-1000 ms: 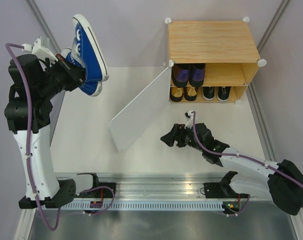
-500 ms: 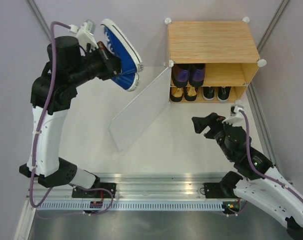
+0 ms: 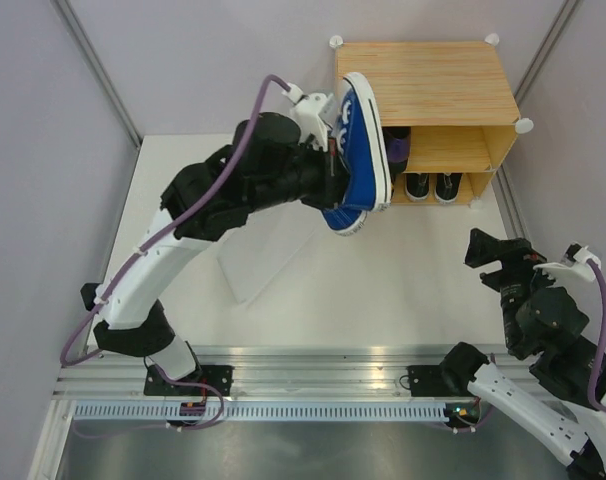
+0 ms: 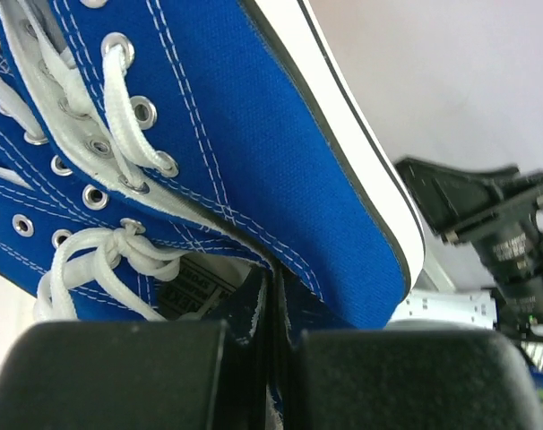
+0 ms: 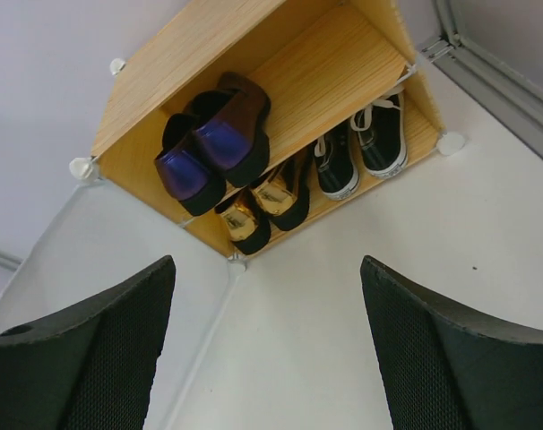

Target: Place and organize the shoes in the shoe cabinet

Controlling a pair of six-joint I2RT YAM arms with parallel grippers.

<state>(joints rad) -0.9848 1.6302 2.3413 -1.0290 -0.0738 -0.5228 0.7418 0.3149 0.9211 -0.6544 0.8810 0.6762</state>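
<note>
White tabletop (image 3: pixel 183 240), pale walls all round, and from overhead I see the left claw (image 3: pixel 328 172) up off the surface, right in front of the shoe cabinet (image 3: pixel 423 85). It is clamped on the pair of blue sneakers (image 3: pixel 363 150), which stick out past its fingers with their white soles turned toward the cabinet's open face. The white door panel (image 3: pixel 245 275) stands swung open, below and behind that claw.

Switching to the left wrist camera, I get what overhead can't give me: both fingers are pinched together on the heel fabric of the two sneakers, laces and eyelets filling the view just above them.

The right claw (image 5: pixel 265 269) is off to the cabinet's near right, fingers spread wide with nothing between them. Its camera looks straight into the shelves ahead: purple dress shoes (image 5: pixel 213 148) on the upper level, gold shoes (image 5: pixel 262 202) directly beneath them, black shoes (image 5: pixel 357 157) beside the gold pair. Overhead, the sneakers hide the gold pair and most of the purple one.
</note>
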